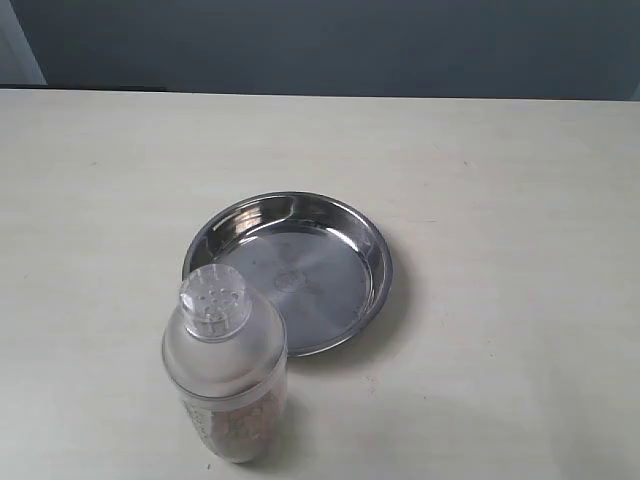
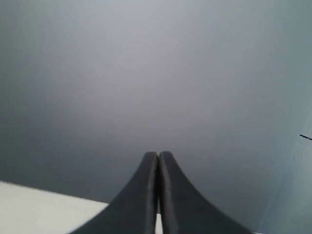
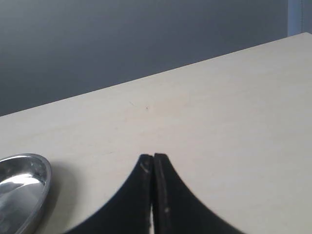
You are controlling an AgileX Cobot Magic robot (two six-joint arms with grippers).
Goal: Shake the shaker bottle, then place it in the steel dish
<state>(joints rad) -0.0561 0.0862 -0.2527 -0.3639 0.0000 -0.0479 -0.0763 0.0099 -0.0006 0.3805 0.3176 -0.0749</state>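
Note:
The frosted shaker bottle stands upright near the table's front edge, its perforated cap on top and brown and white granules inside. Just behind and to its right lies the empty steel dish; the bottle hides part of its front rim. Neither gripper shows in the exterior view. My left gripper is shut with nothing in it and faces a grey wall. My right gripper is also shut and empty, above bare table, with the edge of the steel dish off to one side.
The pale wooden table stretches all round the dish and bottle. A dark grey wall runs behind its far edge. A corner of the table shows under the left gripper.

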